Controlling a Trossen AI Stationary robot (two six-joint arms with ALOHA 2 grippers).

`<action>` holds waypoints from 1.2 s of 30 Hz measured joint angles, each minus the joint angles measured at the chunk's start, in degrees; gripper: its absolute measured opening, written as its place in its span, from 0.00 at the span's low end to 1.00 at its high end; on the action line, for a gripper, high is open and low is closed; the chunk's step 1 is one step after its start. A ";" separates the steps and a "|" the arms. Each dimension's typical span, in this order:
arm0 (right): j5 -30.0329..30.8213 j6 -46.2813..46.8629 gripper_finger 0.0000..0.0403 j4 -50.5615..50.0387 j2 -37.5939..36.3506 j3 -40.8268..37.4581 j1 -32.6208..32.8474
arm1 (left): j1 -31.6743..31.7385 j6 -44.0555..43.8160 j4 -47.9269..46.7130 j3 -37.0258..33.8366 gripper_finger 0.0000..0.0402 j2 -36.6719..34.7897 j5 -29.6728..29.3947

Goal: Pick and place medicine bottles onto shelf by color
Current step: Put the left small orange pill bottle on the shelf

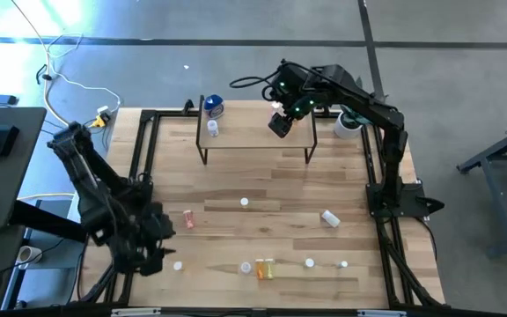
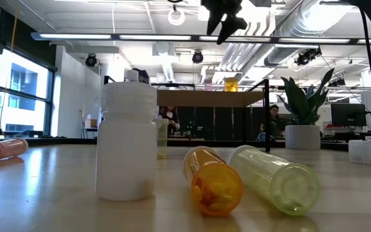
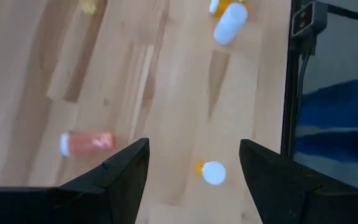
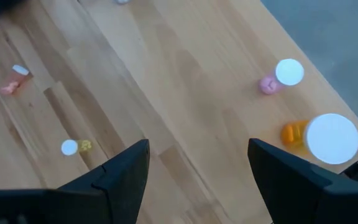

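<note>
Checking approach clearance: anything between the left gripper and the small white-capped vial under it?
Nothing visible. The left gripper, open, hovers over bare tabletop with the white-capped vial lying between its fingers' line of sight; the pink bottle lies off to the side, apart.

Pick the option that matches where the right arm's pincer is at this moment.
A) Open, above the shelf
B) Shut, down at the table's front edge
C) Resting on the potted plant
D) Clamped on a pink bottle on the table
A: in the high view the right pincer hangs over the shelf, and its wrist view shows its fingers spread with nothing between them.
</note>
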 joint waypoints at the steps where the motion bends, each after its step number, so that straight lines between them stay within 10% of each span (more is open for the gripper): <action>1: 0.01 -0.01 0.65 0.00 0.00 0.00 0.21 | -0.98 -2.45 0.03 0.00 0.60 0.80 -0.60; 14: 0.01 -0.68 0.65 -0.06 0.00 -0.02 1.32 | -9.70 -29.28 2.32 -0.02 0.60 13.60 -8.29; 36: 0.01 -2.14 0.65 -0.03 0.00 -0.04 1.33 | -10.46 -36.44 5.64 -0.04 0.60 26.94 -5.84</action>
